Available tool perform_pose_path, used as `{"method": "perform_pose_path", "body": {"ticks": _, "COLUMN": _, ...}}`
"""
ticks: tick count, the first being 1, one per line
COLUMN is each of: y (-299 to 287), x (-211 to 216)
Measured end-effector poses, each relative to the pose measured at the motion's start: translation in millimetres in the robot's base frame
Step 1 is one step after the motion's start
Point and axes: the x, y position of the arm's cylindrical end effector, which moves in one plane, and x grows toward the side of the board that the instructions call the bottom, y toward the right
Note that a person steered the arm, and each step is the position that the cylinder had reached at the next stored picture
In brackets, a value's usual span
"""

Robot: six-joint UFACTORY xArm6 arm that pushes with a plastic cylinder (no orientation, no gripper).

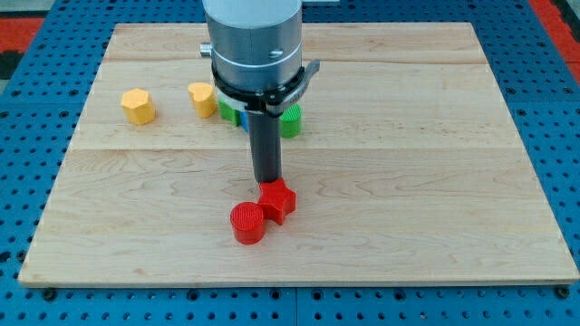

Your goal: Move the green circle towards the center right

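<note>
We find no readable writing or brand on the blocks or the wooden counter [408, 181]. Our arm [254, 45] hangs straight down from the view's top, its dark rod vertical, and my tip [266, 184] sits just above the red star-like block [278, 200], touching or nearly so. A red circle [247, 223] touches that block at its lower left. We carry no gripper, only the rod. The green circle [291, 120] lies behind the arm, partly hidden, beside another green block [227, 111]. Two yellow blocks [139, 106] [201, 98] sit to the view's left.
</note>
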Motion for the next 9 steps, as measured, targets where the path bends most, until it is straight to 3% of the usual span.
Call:
{"method": "perform_pose_path", "body": {"ticks": 4, "y": -14.5, "x": -22.6}}
{"method": "perform_pose_path", "body": {"ticks": 6, "y": -114.4, "x": -56.7}}
{"method": "perform_pose_path", "body": {"ticks": 8, "y": -83.3, "x": -108.4}}
{"method": "perform_pose_path", "body": {"ticks": 9, "y": 0.7, "x": -94.4}}
